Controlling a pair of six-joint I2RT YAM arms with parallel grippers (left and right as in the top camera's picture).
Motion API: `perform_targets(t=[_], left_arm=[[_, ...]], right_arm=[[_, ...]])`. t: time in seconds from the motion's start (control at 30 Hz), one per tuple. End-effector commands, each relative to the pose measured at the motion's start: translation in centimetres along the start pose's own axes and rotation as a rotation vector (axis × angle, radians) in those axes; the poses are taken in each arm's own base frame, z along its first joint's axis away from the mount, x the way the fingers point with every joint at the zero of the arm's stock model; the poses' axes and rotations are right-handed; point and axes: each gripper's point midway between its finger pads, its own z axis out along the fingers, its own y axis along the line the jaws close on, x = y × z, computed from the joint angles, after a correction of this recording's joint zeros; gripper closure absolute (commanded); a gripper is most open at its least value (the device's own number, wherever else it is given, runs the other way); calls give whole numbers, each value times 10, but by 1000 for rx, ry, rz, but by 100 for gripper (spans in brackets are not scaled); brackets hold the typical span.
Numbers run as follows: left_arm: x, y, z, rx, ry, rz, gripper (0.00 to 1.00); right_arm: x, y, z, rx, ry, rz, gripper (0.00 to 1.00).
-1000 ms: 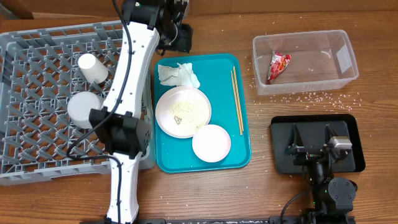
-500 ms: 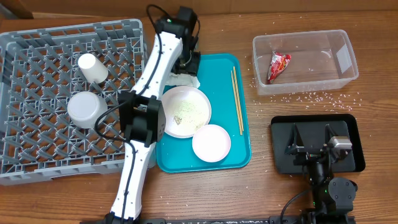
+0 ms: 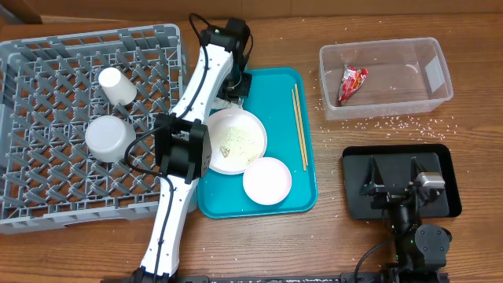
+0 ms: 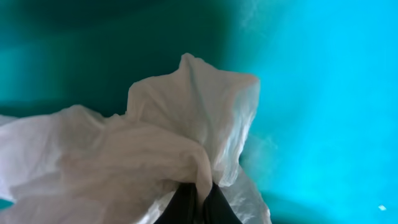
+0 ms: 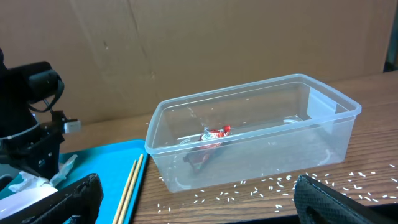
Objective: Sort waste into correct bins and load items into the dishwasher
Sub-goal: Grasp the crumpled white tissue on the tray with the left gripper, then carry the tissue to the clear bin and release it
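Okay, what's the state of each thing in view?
Napkin: crumpled, pinched, on teal tray.
Left gripper: shut on napkin.
Right gripper: open, over black tray.
Wrapper: lying inside clear tub.
Plate: dirty with grains, on teal tray.
Small bowl: empty, on teal tray.
Cup: tilted in rack.
White bowl: in rack, looks upside down.

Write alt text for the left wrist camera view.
A crumpled white paper napkin fills the lower left of the frame, pinched at the bottom edge by the left gripper, its dark fingertips closed on the paper. Behind it is the bare, slightly blurred surface of the teal serving tray.
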Motion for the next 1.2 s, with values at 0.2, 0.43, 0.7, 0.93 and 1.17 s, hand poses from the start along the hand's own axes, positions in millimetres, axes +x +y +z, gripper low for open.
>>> perform_targets(t=[0.2, 0.43, 0.7, 0.93, 1.17], left_arm=[[-38, -34, -174, 185, -425, 30, 96], [-50, -85, -240, 473, -600, 142, 96], [-73, -153, -255, 608, -740, 261, 96], [-82, -243, -226, 684, -809, 410, 96], [-81, -297, -162, 642, -788, 452, 67]], right_arm=[[2, -2, 0, 11, -4, -6, 0], [2, -2, 0, 11, -4, -6, 0], [2, -3, 0, 11, -4, -6, 0], [2, -2, 0, 11, -4, -6, 0], [2, -2, 0, 11, -4, -6, 0]])
